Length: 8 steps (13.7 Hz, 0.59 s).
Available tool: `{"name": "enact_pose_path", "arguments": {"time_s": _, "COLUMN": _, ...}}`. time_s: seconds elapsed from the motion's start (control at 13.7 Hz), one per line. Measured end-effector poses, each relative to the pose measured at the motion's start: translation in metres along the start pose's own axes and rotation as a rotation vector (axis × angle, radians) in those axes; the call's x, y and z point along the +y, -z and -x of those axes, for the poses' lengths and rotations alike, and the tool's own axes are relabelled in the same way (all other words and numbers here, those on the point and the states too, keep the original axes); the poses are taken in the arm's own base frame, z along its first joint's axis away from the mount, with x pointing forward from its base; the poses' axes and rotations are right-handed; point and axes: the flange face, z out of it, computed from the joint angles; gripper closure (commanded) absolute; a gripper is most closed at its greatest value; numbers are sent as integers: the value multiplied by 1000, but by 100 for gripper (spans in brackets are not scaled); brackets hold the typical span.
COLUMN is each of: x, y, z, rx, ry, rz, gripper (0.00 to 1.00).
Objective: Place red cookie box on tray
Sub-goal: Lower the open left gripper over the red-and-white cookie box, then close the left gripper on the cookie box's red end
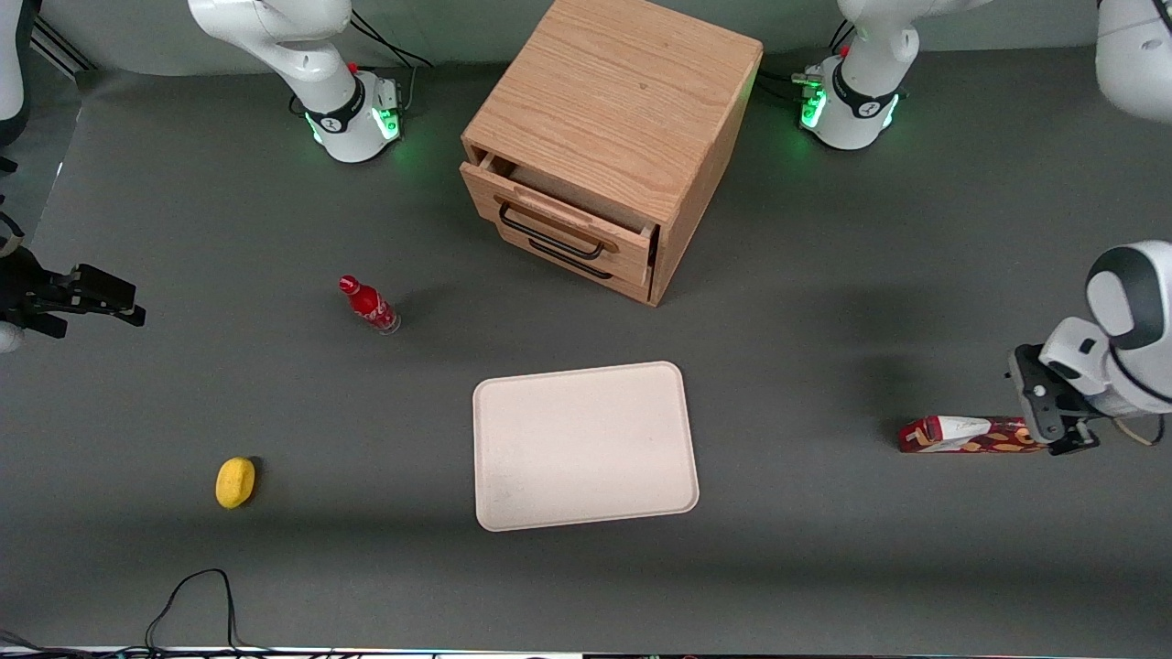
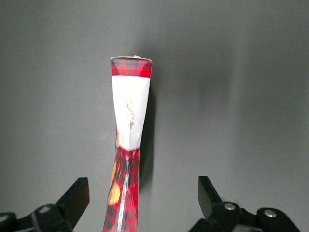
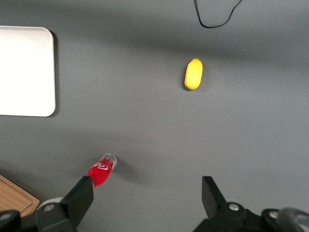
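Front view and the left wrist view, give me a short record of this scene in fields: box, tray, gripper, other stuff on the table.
red cookie box: lying on the table toward the working arm's end, not on the tray
tray: nothing on it, nearer the front camera than the wooden drawer cabinet
gripper: open, over one end of the box, a finger on each side, not gripping
cabinet drawer: top one slightly open
other items: red bottle and yellow object, toward the parked arm's end
task status: box not yet picked up
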Motion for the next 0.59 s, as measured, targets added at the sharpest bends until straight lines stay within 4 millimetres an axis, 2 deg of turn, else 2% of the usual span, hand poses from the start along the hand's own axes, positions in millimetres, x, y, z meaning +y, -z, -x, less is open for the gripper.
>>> {"name": "enact_pose_path", "arguments": {"time_s": 0.15, "x": -2, "y": -29, "z": -3, "rx": 3, "ry": -6, "rz": 19, "gripper": 0}}
{"name": "enact_pose_path", "arguments": {"time_s": 0.29, "x": -2, "y": -49, "z": -3, "rx": 4, "ry": -12, "rz": 34, "gripper": 0}}
{"name": "enact_pose_path", "arguments": {"time_s": 0.59, "x": -3, "y": -59, "z": -3, "rx": 4, "ry": -28, "rz": 16, "gripper": 1}}
